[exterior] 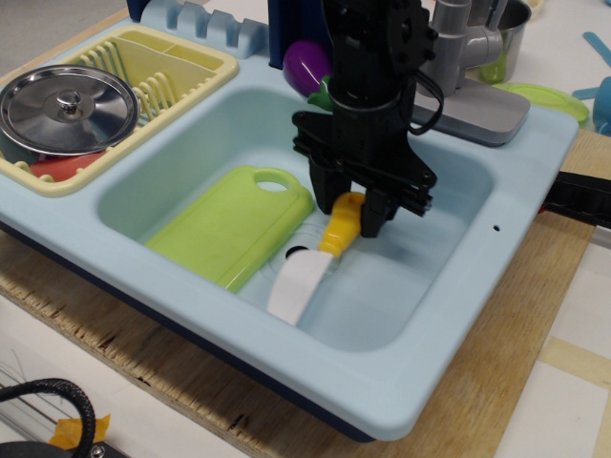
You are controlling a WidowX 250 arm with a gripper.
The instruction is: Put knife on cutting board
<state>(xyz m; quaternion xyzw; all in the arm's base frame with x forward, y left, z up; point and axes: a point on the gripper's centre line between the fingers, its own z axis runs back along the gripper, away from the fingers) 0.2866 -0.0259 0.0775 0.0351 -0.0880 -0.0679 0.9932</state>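
A pale blue sink unit [458, 382] rests on a plywood board [506, 401].

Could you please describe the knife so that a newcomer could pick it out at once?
Look into the pale blue sink basin. The knife hangs below the black tool, just right of the lime-green cutting board. Only it has a yellow handle and a broad white blade.

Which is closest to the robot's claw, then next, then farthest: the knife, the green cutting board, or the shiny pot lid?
1. The knife: its yellow handle sits right in the gripper.
2. The cutting board: in the sink, to the gripper's left in the picture.
3. The pot lid: far off on the dish rack, top left.
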